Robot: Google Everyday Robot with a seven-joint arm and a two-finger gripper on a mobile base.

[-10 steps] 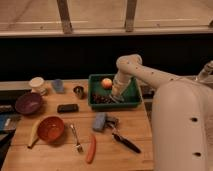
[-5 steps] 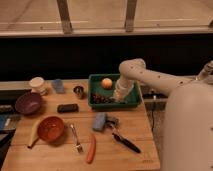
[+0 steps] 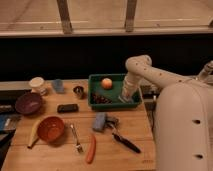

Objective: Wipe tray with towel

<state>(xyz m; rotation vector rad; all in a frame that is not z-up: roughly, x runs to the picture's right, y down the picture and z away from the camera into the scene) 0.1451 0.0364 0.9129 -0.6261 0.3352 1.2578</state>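
A green tray [image 3: 98, 104] sits at the back right of the wooden table. In it lie an orange ball [image 3: 106, 83] and a dark cluster like grapes [image 3: 100, 98]. My gripper [image 3: 128, 96] reaches down into the tray's right part from the white arm [image 3: 150, 71]. A pale thing under the gripper may be a towel; I cannot tell. A blue-grey folded cloth [image 3: 100, 121] lies on the table in front of the tray.
On the table: purple bowl [image 3: 28, 103], orange bowl [image 3: 50, 128], banana [image 3: 33, 136], fork [image 3: 76, 139], carrot [image 3: 90, 149], black-handled tool [image 3: 124, 141], black block [image 3: 67, 108], metal cup [image 3: 78, 91], white cup [image 3: 37, 84], blue cup [image 3: 58, 85]. The robot's white body [image 3: 182, 127] fills the right.
The arm has shifted to the right along the tray, and the gripper has moved from the tray's middle to its right part.
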